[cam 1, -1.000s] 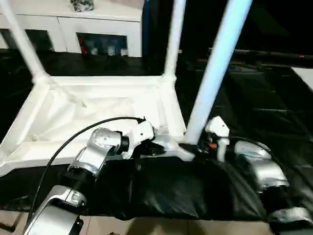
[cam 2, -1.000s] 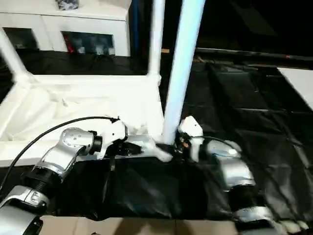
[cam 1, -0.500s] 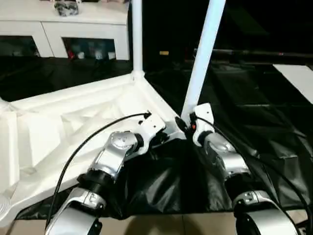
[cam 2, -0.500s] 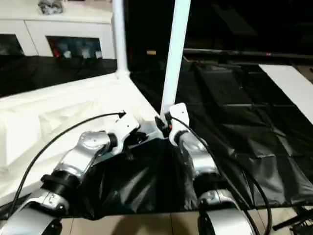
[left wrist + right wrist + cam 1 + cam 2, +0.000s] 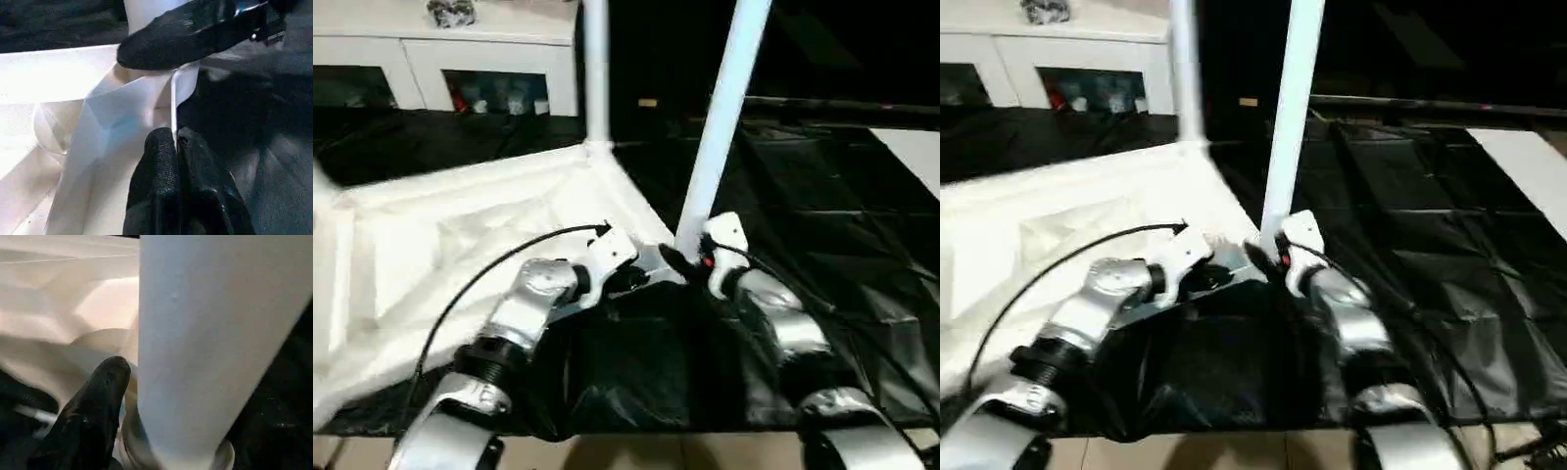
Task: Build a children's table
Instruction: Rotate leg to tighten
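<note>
No writing is legible anywhere. Nearest, the left gripper pinches the thin rim of the upturned children's table, lying on black sheeting. The right gripper has spread wider around the near leg; one finger shows, the other is hidden. The far leg is cut off above.

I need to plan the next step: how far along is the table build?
Done: the upturned table top lies on the black sheet with a far leg standing. In hand: the left gripper is shut on the top's rim; the right gripper is at the near leg's base. The other corners cannot be judged.
</note>
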Controlling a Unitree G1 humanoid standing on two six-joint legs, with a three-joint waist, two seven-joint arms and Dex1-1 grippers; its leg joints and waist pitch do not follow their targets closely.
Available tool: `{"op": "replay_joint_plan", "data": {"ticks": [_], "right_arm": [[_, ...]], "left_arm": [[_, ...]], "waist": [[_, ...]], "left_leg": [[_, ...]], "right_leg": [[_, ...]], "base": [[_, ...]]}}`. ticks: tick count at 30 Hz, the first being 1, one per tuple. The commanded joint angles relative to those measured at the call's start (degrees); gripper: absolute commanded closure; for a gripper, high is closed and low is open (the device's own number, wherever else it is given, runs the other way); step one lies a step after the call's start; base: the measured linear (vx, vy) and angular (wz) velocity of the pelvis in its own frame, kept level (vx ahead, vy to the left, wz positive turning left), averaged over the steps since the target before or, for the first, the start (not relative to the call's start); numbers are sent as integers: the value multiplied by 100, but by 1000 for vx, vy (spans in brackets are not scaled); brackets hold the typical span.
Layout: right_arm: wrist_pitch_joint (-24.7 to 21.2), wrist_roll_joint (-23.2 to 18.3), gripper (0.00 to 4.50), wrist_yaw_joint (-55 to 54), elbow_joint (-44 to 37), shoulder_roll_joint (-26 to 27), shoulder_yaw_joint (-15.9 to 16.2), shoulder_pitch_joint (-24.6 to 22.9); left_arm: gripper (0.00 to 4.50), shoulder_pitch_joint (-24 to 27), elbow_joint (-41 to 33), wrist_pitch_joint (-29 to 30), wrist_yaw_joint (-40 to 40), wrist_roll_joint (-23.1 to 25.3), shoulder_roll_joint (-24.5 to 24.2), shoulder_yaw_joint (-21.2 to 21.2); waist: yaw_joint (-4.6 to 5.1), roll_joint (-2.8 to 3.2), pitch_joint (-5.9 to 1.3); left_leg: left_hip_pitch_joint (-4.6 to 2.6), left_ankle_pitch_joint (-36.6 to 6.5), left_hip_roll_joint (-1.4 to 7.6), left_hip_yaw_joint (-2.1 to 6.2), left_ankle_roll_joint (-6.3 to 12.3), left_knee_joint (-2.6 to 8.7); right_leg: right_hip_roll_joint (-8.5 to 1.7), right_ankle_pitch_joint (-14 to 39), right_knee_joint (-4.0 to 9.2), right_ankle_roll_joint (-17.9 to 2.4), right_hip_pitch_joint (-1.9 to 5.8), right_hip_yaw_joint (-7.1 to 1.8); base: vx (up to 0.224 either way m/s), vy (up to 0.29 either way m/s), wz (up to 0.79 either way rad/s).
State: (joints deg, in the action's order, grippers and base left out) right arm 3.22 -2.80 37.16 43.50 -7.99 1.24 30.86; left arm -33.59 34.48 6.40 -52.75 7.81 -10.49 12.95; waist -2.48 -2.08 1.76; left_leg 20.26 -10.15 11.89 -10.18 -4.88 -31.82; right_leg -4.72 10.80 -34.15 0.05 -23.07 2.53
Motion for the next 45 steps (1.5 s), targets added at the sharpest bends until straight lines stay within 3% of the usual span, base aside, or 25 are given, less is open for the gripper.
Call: {"op": "replay_joint_plan", "data": {"ticks": [1,3,5,6,8,14,16,23,29,33,34,36,38,40,45], "right_arm": [[-103,-39,155,779,-123,-11,489,-210],[-92,-126,155,1541,-430,-369,604,-418],[-112,-173,155,1728,-509,-459,622,-461],[-151,-237,155,1958,-603,-564,645,-507],[-237,-333,155,2408,-797,-774,699,-599],[-392,-484,155,3216,-1215,-1148,869,-785],[-444,-488,180,3394,-1286,-1222,935,-812],[-499,-460,222,3593,-1425,-1300,1063,-899],[-501,-433,251,3576,-1476,-1278,1110,-939],[-494,-400,252,3168,-1475,-1134,1007,-991],[-532,-331,252,2620,-1351,-937,872,-971],[-485,-261,252,2136,-1225,-745,765,-953],[-394,-116,253,1435,-1019,-489,661,-910],[-524,-1,254,773,-757,-215,589,-827],[-605,185,254,-712,-108,324,367,-460]], "left_arm": [[450,-57,-110,-294,-424,-253,85,221],[450,-56,-140,-416,-879,-355,-113,229],[450,-55,-141,-464,-1007,-378,-171,246],[450,-56,-131,-517,-1155,-402,-239,270],[450,-60,-96,-665,-1441,-433,-383,312],[450,-80,-55,-701,-1857,-534,-610,313],[450,-83,-29,-745,-1940,-542,-668,302],[450,-53,11,-766,-2053,-566,-734,316],[450,-39,28,-761,-1982,-566,-736,334],[450,-111,131,-643,-1323,-433,-586,201],[450,-164,175,-585,-819,-318,-448,134],[450,-186,170,-462,-496,-276,-317,92],[450,-206,174,-316,-108,-244,-105,52],[450,-230,222,-175,276,-212,178,53],[450,-340,434,-82,857,-122,675,115]], "waist": [[-32,-11,-260],[-77,-15,-277],[-94,-13,-286],[-91,34,-286],[-116,19,-286],[-202,22,-250],[-223,10,-250],[-259,-2,-263],[-262,-5,-265],[-252,-4,-258],[-246,1,-249],[-213,3,-218],[-206,-6,-218],[-160,-30,-212],[-38,-10,-202]], "left_leg": [[-17,-1463,116,-25,325,324],[12,-1160,112,-27,439,297],[10,-973,119,-33,534,283],[1,-962,118,-33,546,284],[1,-989,123,-41,586,273],[-11,-1315,153,-52,406,297],[-16,-1347,155,-49,337,299],[-8,-1107,143,-49,364,284],[-7,-1125,143,-47,351,284],[-12,-1150,145,-48,332,289],[-23,-1242,141,-40,297,298],[-33,-1585,126,-18,124,334],[-47,-1719,115,1,51,350],[-27,-1787,112,16,-7,370],[-36,-1999,79,25,4,365]], "right_leg": [[-257,1160,440,-1137,211,-196],[-240,595,370,-1273,270,-186],[-245,207,325,-1400,274,-186],[-242,117,329,-1461,279,-180],[-245,81,315,-1506,291,-181],[-261,785,361,-1406,284,-175],[-272,946,370,-1353,268,-180],[-265,630,331,-1355,280,-177],[-271,753,340,-1328,279,-176],[-273,761,348,-1329,270,-182],[-273,900,366,-1307,260,-181],[-294,1617,441,-1124,243,-184],[-293,2003,482,-953,225,-184],[-285,2124,494,-875,225,-175],[-286,2538,556,-732,165,-177]], "base": [[0,0,0],[0,0,0],[0,0,0],[0,0,0],[0,0,0],[0,0,0],[0,0,0],[0,0,0],[0,0,0],[0,0,0],[0,0,0],[0,0,0],[0,0,0],[0,0,0],[0,0,0]]}}
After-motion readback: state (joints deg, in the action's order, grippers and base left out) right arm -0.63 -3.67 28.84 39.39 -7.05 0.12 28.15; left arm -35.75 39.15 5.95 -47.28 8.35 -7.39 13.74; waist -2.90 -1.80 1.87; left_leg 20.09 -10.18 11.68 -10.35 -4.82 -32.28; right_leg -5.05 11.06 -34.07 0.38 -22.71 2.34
